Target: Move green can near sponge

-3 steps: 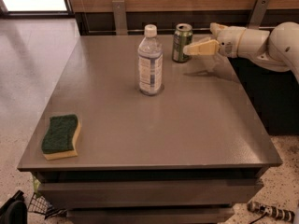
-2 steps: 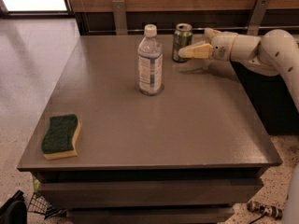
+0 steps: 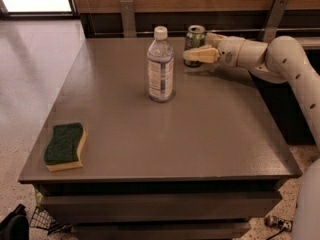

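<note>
**Operator:** What changed?

**Guide:** Your two-finger gripper [image 3: 195, 50] has advanced left. Its fingers are spread and straddle the upright small green metal can [image 3: 195, 34] at 12 o'clock. The wavy green-topped yellow sponge [image 3: 65, 146] lies at 7 o'clock from the can.

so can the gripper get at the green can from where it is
Probably yes: the gripper is right at the green can, near the table's far edge. The water bottle stands to the can's left in the picture and nearer the camera, out of the way.
</note>
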`<state>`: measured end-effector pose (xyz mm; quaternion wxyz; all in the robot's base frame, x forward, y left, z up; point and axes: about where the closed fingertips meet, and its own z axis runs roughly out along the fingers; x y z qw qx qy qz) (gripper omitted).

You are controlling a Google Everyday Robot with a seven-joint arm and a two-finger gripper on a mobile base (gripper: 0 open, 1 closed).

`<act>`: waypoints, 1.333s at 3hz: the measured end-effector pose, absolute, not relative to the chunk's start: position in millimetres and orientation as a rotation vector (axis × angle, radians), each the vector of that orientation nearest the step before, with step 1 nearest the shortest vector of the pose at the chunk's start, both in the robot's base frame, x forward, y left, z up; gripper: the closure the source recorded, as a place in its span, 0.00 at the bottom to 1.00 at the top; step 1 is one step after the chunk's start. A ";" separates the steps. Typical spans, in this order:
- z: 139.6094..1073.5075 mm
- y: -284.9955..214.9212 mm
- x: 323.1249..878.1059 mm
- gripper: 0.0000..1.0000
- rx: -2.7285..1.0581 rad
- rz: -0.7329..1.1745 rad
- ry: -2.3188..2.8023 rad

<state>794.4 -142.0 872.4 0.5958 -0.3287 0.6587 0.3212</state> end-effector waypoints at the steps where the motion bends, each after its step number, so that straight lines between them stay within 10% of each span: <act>1: 872.2 -138.7 794.5 0.39 -0.767 0.750 1.529; 3: 871.1 -129.8 795.4 0.99 -0.774 0.761 1.527; 4: 870.9 -128.3 795.5 1.00 -0.776 0.763 1.526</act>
